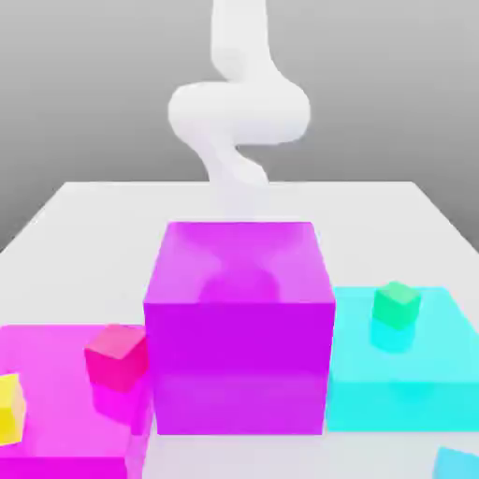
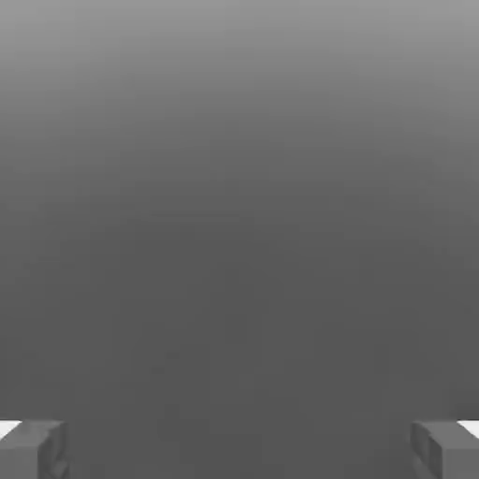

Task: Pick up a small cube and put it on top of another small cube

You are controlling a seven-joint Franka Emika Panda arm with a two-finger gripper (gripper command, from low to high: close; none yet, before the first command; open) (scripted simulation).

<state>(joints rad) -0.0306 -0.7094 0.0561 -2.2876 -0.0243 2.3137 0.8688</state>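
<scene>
Claw: its two fingers are wide apart, with nothing between them.
Blue cube: low at the exterior view's right, on the table.
Green cube: sits on the flat cyan block.
Big purple block: middle, in front of the white arm.
Pink cube: on the flat magenta block, near the yellow cube.

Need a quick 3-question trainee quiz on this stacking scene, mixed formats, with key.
1. True or false: the small green cube rests on the large flat cyan block.
2. The small pink-red cube sits on which block? A) tall magenta block B) low magenta block C) cyan block
3. Fill in: in the hand view the gripper fingers stand ____.

Key: 1 true; 2 B; 3 open
</scene>
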